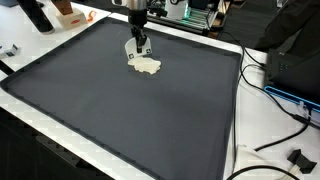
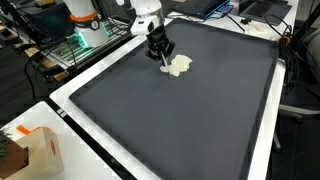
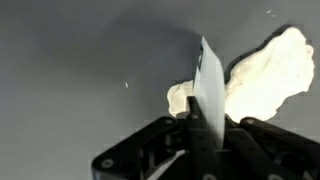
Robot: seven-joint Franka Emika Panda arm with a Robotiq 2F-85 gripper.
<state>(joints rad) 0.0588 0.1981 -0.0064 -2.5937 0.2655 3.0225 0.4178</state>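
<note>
Lump (image 3: 268,70) against blade (image 3: 208,95) between jaws

Crumpled cream dough (image 1: 148,66) lying on dark mat (image 1: 120,110), white scraper blade pinched upright in the jaws.

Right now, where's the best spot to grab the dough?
Once the scraper is set down, pinch the edge of the dough nearest the gripper, coming straight down from above. It lies crumpled and low on the flat mat, so a side approach would likely just push it.
</note>
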